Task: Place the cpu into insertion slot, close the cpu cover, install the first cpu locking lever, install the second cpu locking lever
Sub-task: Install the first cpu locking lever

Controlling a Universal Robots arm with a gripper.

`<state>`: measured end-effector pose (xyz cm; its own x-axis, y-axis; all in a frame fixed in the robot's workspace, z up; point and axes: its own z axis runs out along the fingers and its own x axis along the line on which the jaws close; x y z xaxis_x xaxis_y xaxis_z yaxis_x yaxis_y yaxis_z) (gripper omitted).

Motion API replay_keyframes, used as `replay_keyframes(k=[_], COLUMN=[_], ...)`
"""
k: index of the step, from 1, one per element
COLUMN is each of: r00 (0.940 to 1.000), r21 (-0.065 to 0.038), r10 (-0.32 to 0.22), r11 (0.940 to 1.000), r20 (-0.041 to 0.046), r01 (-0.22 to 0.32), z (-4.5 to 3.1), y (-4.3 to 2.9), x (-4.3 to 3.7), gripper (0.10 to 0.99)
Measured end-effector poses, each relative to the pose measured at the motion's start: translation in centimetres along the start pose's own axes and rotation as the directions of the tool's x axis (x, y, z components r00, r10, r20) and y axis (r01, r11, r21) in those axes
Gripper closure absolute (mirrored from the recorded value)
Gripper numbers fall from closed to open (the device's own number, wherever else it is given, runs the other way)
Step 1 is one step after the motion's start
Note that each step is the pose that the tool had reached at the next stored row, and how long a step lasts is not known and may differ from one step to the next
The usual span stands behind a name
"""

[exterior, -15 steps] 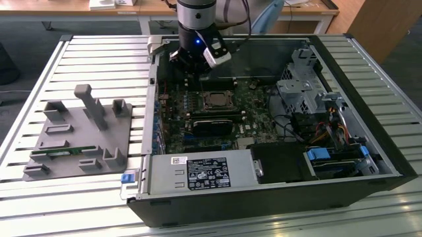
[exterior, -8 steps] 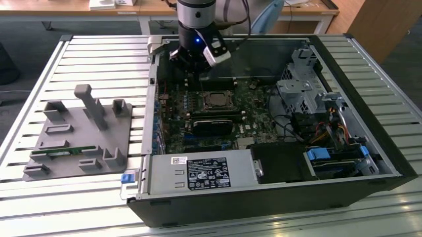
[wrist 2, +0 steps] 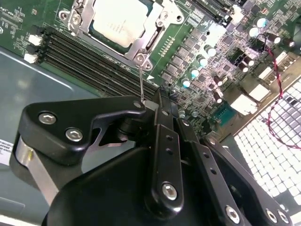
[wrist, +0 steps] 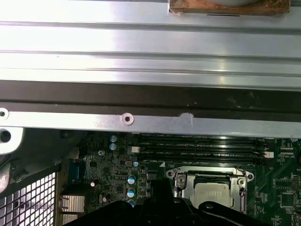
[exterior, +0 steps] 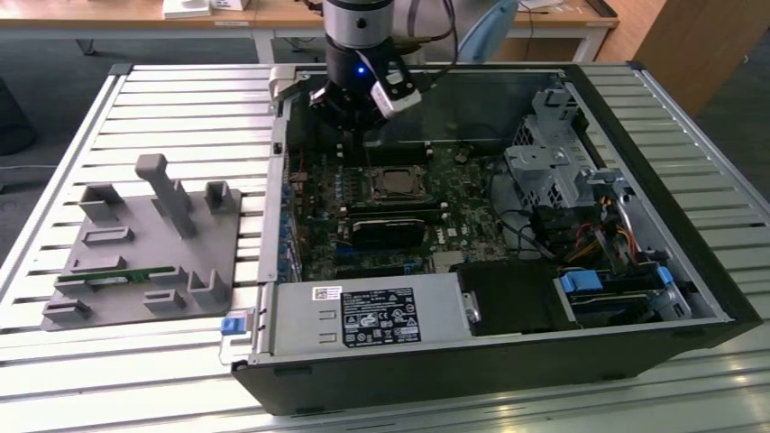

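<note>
The cpu [wrist 2: 120, 19] lies flat in the insertion slot [wrist 2: 75, 19], its pale metal top showing through the window of the silver cpu cover [wrist 2: 143, 47], which lies down over it. A thin wire locking lever [wrist 2: 141, 80] rises from the socket's corner up to my gripper [wrist 2: 149, 101], whose black fingers are shut on its free end. In the exterior view my gripper [exterior: 352, 122] hangs over the rear of the open computer case, just behind the cpu [exterior: 394, 183]. The first wrist view shows the cpu [wrist: 214, 197] under the cpu cover [wrist: 181, 181].
Black memory slots [wrist 2: 89, 61] run beside the socket. A long black card [exterior: 391, 230] lies in front of it, with a power supply [exterior: 367, 316] nearer still. Drive cages and cables [exterior: 554, 171] fill the exterior view's right. A grey fixture [exterior: 144, 244] stands outside the case.
</note>
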<state>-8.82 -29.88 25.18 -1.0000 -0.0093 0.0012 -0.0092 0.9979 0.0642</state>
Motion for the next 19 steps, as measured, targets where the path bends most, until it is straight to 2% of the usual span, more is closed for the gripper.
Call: replay_keyframes(k=[5, 15, 19], r00=[1.0000, 1.0000, 1.0000], r21=[-0.004, -0.006, -0.006], r10=[0.000, 0.000, 0.001], r11=[1.0000, 1.0000, 1.0000], r20=[-0.0003, -0.0045, -0.0047], r01=[0.000, 0.000, -0.001], z=[0.00, 0.04, 0.07], y=[0.01, 0.06, 0.06], x=[-0.56, -2.69, -2.82], gripper=[0.980, 0.980, 0.980])
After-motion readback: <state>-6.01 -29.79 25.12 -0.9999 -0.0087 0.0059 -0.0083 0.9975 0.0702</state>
